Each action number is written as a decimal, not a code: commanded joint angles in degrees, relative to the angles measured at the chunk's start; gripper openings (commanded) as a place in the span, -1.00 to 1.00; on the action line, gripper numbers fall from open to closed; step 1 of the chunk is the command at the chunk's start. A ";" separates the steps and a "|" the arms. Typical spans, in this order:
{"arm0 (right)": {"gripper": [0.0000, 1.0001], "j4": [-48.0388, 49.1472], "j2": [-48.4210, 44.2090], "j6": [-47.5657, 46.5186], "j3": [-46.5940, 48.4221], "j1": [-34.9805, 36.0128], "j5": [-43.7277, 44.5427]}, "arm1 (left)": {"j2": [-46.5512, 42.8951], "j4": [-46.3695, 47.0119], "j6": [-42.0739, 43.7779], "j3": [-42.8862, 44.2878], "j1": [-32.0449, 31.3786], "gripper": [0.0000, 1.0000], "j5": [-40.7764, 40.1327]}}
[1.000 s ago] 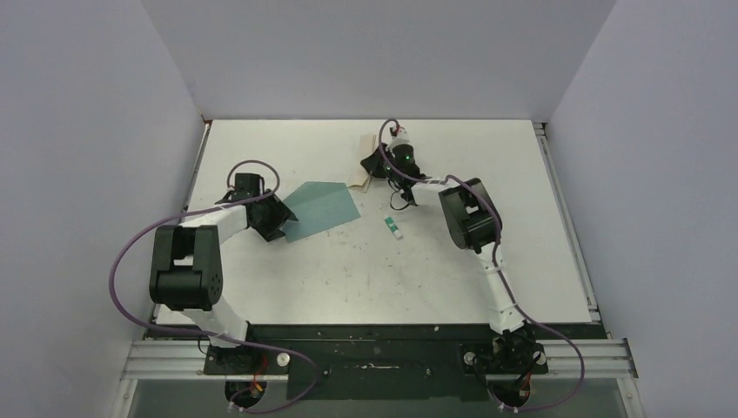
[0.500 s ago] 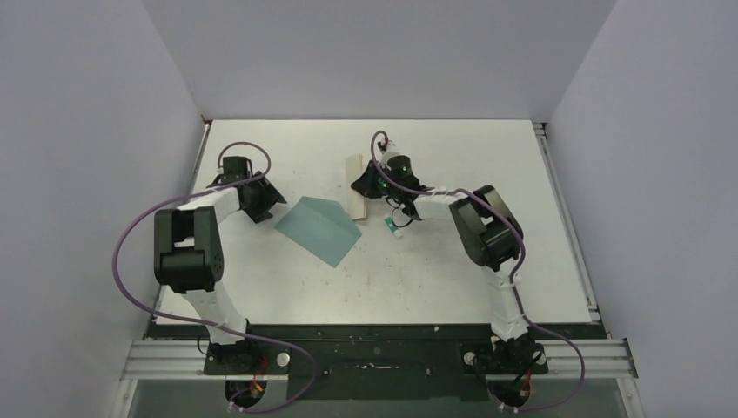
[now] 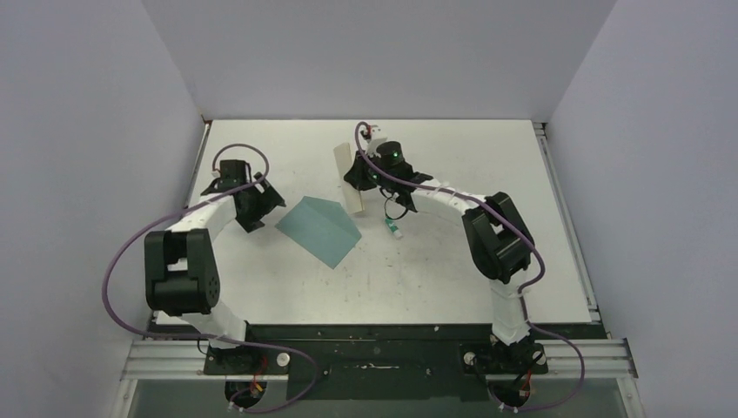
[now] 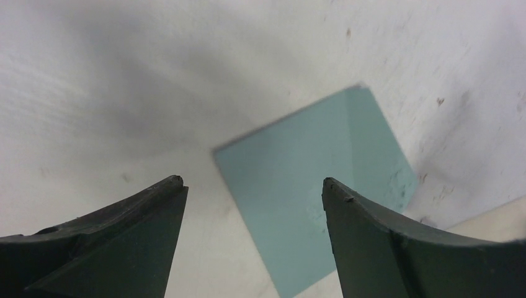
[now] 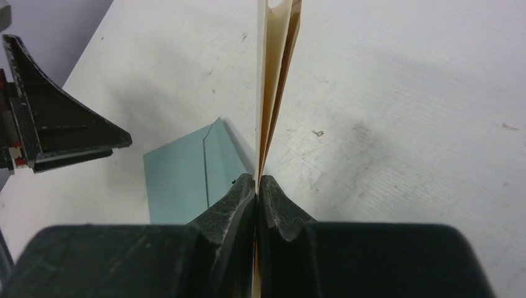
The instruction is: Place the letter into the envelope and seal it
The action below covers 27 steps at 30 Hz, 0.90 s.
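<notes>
right end effector (image 5: 257, 179) clamps the letter (image 3: 346, 178) on edge, long axis near-to-far; left end effector (image 4: 252, 180) spread wide.

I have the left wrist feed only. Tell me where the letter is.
Observer: The right pincer is shut on the letter, which is folded double and held on edge.
Operator: Give me its position against the envelope.
Observer: In the top view, the letter sits just past the far right edge of the envelope. I cannot tell whether they touch.
Operator: Report anything else lying out there.
Observer: A small glue stick lies on the table, to the right of the envelope.
</notes>
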 commanded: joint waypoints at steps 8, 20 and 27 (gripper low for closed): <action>-0.89 -9.65 6.76 -6.49 8.00 2.54 -10.87 | -4.56 3.93 -9.83 -14.10 -7.12 0.50 8.32; -0.89 -23.21 6.42 -10.20 9.13 5.37 1.46 | 5.62 8.07 -2.94 -4.24 -5.83 0.37 15.99; -0.89 -19.46 2.70 -5.66 4.54 6.80 3.44 | 6.33 5.03 -1.58 -1.46 -5.23 0.41 13.59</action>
